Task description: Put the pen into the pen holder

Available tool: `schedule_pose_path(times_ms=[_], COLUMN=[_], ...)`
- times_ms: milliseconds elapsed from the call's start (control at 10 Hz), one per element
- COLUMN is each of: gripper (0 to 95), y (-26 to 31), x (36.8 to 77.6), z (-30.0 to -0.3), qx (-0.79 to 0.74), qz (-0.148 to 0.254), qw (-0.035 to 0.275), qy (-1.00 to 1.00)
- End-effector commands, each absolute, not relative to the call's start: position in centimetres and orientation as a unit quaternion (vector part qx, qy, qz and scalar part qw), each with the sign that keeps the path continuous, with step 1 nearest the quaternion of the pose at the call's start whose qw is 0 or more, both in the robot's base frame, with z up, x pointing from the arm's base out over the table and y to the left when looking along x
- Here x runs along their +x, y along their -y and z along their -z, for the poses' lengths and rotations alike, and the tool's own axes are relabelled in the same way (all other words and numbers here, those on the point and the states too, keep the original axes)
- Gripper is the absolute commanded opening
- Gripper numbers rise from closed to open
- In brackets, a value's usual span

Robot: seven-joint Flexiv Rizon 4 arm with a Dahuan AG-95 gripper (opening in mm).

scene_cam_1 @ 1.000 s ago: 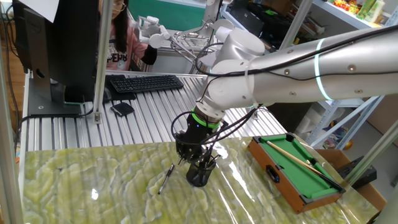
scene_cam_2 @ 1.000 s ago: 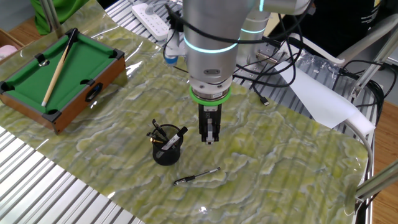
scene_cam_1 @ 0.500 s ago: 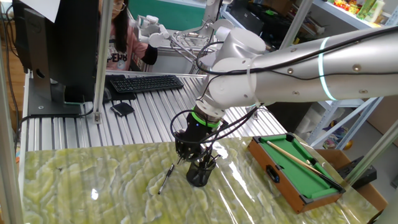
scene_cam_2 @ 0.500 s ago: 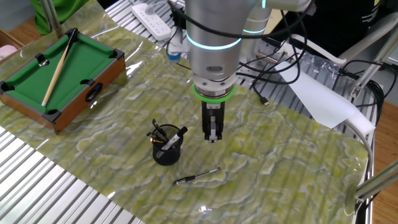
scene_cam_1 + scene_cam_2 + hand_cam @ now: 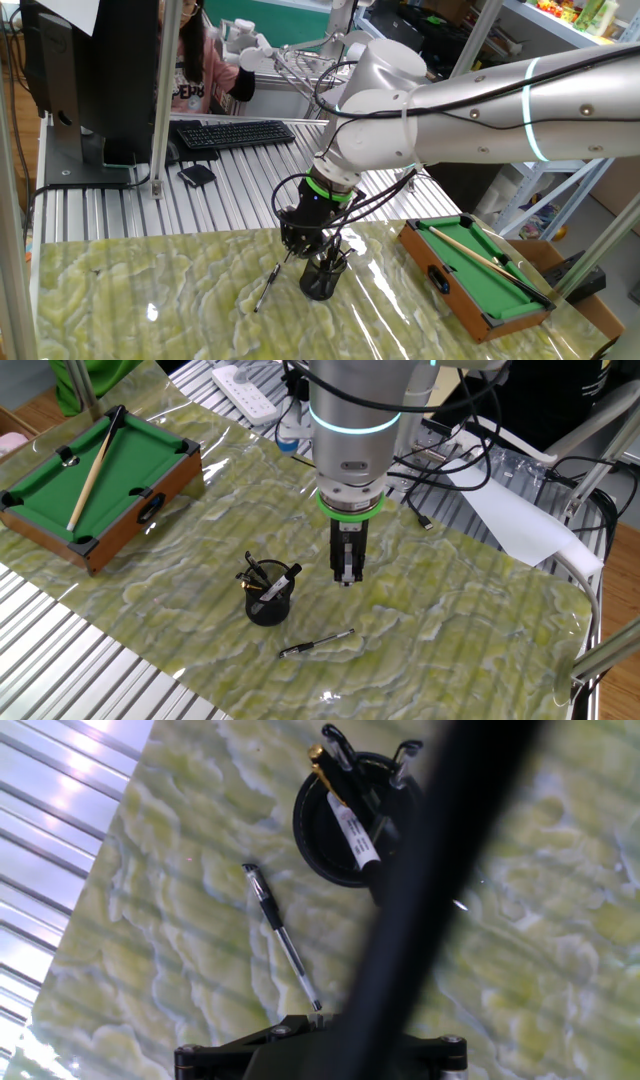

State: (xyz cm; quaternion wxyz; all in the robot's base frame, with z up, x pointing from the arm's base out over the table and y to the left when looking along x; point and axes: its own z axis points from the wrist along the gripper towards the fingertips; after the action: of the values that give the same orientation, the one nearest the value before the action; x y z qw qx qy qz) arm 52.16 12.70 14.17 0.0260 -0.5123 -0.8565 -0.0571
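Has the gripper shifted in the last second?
Yes. In the other fixed view the gripper has drifted right, away from the black wire-mesh pen holder, which hasn't moved.

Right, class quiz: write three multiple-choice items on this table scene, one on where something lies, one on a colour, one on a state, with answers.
1. Where is the loose pen?
A. flat on the mat
B. inside the cup
C. on the toy pool table

2. What colour is the toy pool table's felt?
A. red
B. green
C. blue

3. What is the gripper holding?
A. the pen
B. the cup
C. nothing

Answers: 1 A, the pen lies flat beside the black cup. 2 B, the felt shows green. 3 C, the gripper hangs above the mat with nothing between its fingers.
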Motion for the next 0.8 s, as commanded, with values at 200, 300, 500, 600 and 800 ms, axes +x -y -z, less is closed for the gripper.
schedule_pose_path(times_ms=[200, 300, 500, 600, 800], gripper=[0.0, 0.0, 0.0, 0.0, 0.0], y=[-12.82, -12.82, -12.82, -12.82, -12.82], x=[52.16, 52.16, 52.16, 52.16, 52.16], z=[-14.15, -14.15, -14.15, -14.15, -14.15], qx=[-0.532, -0.530, -0.517, -0.515, -0.515], qz=[0.050, 0.046, 0.046, 0.045, 0.045], qw=[0.026, 0.023, 0.022, 0.021, 0.021], qy=[0.845, 0.846, 0.854, 0.856, 0.855])
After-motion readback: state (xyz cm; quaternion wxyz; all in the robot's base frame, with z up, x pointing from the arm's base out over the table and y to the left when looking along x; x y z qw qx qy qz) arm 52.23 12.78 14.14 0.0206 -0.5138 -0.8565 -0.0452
